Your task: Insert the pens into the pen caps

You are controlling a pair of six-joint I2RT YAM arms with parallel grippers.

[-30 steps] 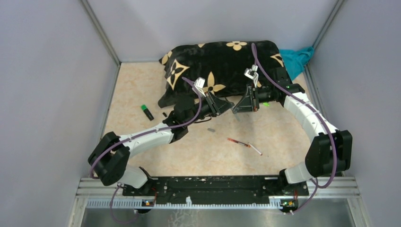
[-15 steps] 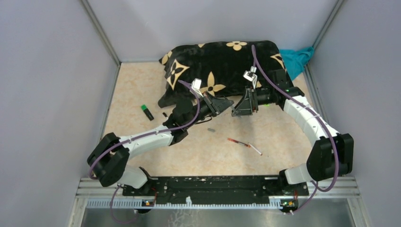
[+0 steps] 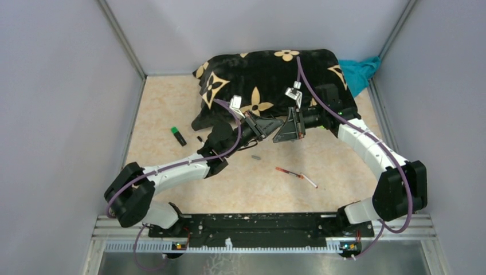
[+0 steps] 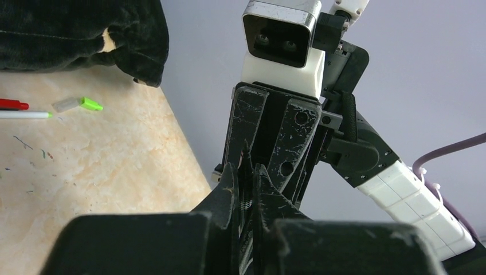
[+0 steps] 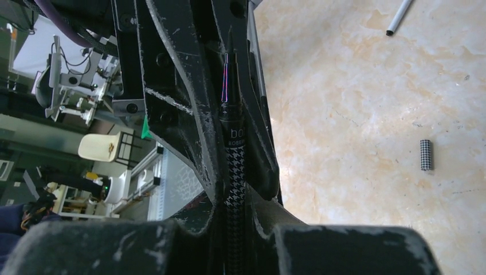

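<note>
Two claws meeting nose to nose above the table (image 3: 172,103), just in front of a black flower-patterned cushion (image 3: 269,74). The right claw (image 5: 236,197) is closed across the middle of a houndstooth pen (image 5: 235,166), whose barrel runs out between the fingers towards the opposite claw and ends in a fine coloured tip. The left claw (image 4: 245,180) is closed almost completely on a thin dark stem (image 4: 246,163). Its pointed end faces the right claw and something like a small spring shows lower down; whether this is a refill or another pen part cannot be told. The matching houndstooth cap (image 5: 425,154) lies alone on the table, well apart from both claws and gripped by neither. A red pen (image 3: 285,171) and a white pen (image 3: 310,181) lie end to end nearer the arm bases, and a green-ended marker (image 3: 179,136) lies off to the left. Handling, as judged: the pens look light, stiff and smooth, so they would slide or pivot in a loose pinch. A hold at mid-barrel, with the writing end left free, suits them best. The cap is tiny and likely to roll, so it would be taken across its side with the open mouth left clear.
</note>
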